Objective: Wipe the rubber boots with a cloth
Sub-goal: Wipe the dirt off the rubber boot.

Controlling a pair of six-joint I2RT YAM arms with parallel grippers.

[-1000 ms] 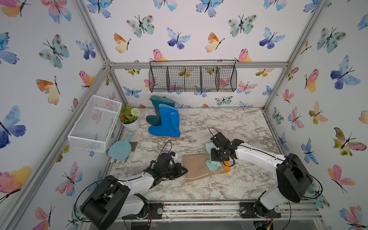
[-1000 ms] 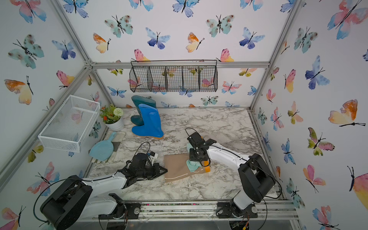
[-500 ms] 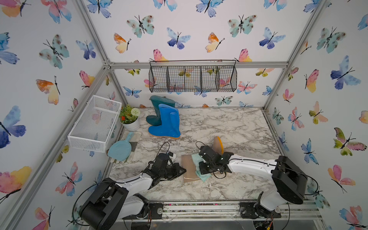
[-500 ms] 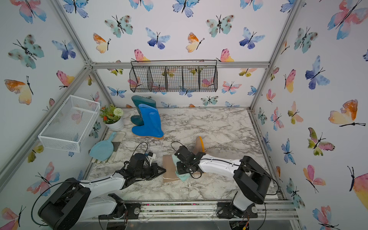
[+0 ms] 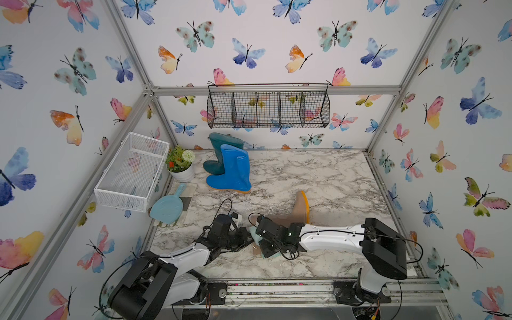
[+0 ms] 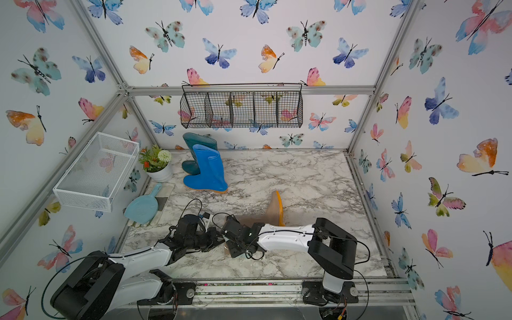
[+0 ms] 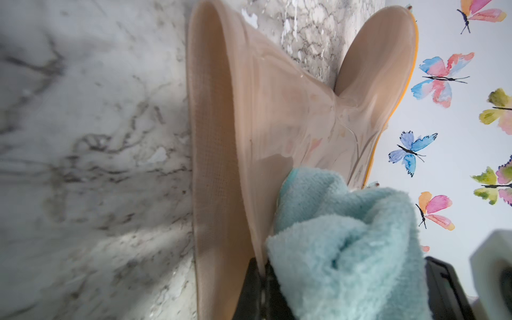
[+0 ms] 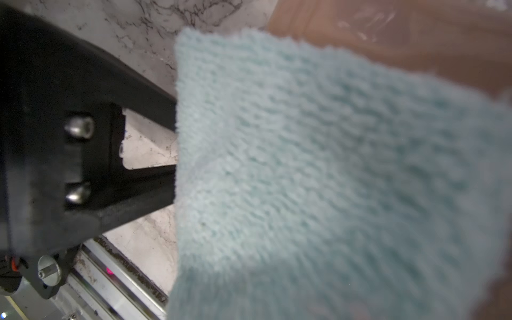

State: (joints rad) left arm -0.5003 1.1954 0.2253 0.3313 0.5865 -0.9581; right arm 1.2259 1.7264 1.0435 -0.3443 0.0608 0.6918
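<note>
Cloth (image 7: 346, 249) on beige boot (image 7: 277, 110) cuff, seemingly touching left fingers (image 7: 248, 293).

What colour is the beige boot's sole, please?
Orange-yellow sole, shown best in a top view.

The beige rubber boot (image 7: 291, 116) is gleaming glossy and smooth, its lining showing a fine weave; the pale aqua cloth (image 7: 346, 243) is looking fuzzy, the marble-patterned table (image 5: 318, 177) faintly shining.
</note>
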